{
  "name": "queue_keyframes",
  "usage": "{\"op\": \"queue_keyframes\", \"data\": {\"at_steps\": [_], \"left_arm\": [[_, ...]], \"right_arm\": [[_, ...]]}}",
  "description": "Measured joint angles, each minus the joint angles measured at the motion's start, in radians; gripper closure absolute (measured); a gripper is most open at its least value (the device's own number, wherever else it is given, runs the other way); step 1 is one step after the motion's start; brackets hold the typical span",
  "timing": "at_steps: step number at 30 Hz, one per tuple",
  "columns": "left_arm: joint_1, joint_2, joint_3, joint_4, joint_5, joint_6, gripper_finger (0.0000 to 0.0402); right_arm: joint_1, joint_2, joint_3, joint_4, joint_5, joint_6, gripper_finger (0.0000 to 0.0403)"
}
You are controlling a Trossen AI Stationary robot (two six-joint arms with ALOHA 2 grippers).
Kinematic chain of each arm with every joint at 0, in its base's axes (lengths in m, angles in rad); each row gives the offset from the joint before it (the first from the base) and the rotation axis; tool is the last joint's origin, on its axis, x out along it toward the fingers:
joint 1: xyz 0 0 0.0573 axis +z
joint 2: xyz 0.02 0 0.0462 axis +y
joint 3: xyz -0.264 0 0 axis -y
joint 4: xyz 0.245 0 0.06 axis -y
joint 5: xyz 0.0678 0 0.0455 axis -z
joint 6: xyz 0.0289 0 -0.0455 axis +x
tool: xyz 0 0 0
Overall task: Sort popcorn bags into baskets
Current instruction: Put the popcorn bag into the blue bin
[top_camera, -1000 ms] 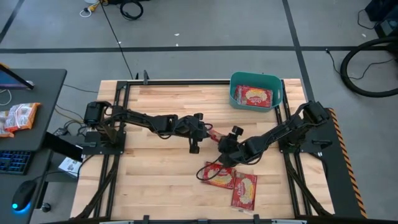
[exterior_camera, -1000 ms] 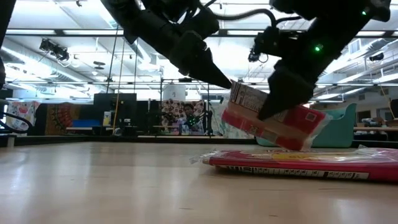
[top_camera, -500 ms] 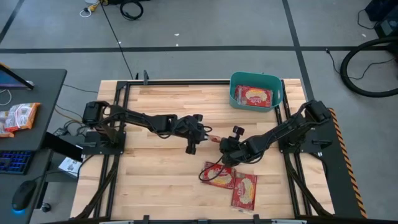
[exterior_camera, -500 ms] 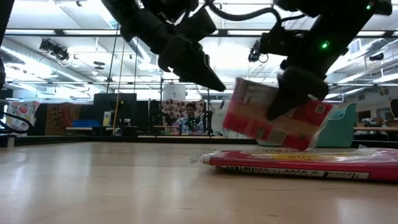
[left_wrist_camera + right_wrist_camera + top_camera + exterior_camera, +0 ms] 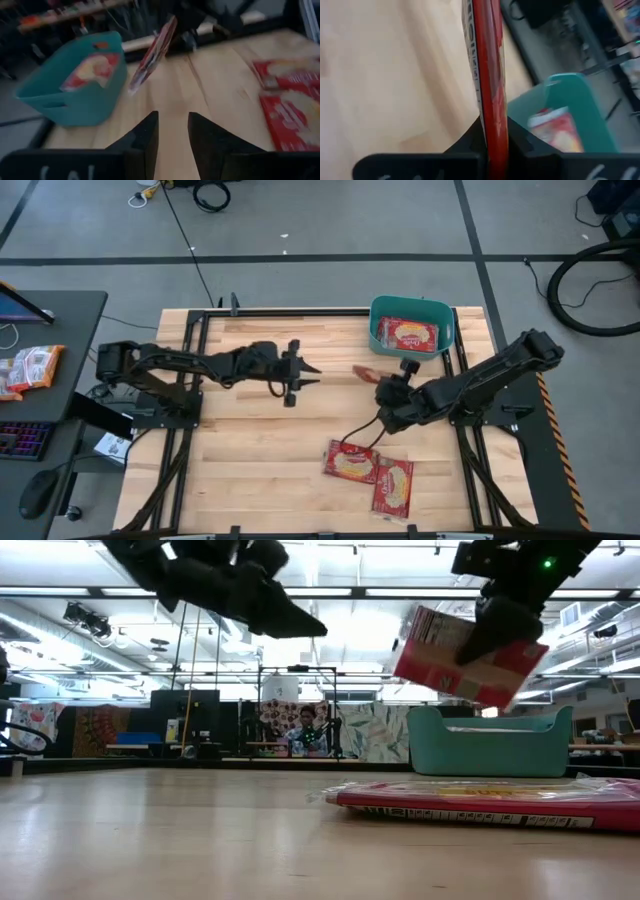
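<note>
Your right gripper (image 5: 377,376) has taken its bag (image 5: 366,373) from your left gripper in mid-air and is carrying it toward the bin (image 5: 411,327) at one o'clock, fingers clamping it edge-on; your left gripper (image 5: 312,370) has backed away, fingers apart and empty. Two bags (image 5: 368,470) are lying flat on the wooden table (image 5: 250,450) at five o'clock; one is sitting in the bin.

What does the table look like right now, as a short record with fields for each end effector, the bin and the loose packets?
right end effector: shut on a flat red popcorn packet, held edge-on above the table
left end effector: open, empty, over the table's left half
teal plastic bin: far right corner, at least one packet inside
loose red packets: two, flat on the wooden table
</note>
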Motion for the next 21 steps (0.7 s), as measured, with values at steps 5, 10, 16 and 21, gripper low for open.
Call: {"op": "queue_keyframes", "data": {"at_steps": [5,10,16,21], "left_arm": [[0.045,-0.067,-0.079,0.129,0.065,-0.023,0.0292],[0.078,-0.09,-0.136,0.254,0.157,-0.086,0.0292],[0.087,-0.089,-0.17,0.267,0.224,-0.139,0.0292],[0.084,-0.088,-0.171,0.268,0.236,-0.176,0.0292]], "right_arm": [[-0.065,-0.063,0.0,-0.091,0.017,-0.074,0.0367],[-0.126,-0.081,0.0,-0.239,0.11,-0.222,0.0368],[-0.237,-0.071,-0.011,-0.356,0.207,-0.314,0.0367],[-0.336,-0.091,-0.084,-0.346,0.236,-0.346,0.0367]]}}
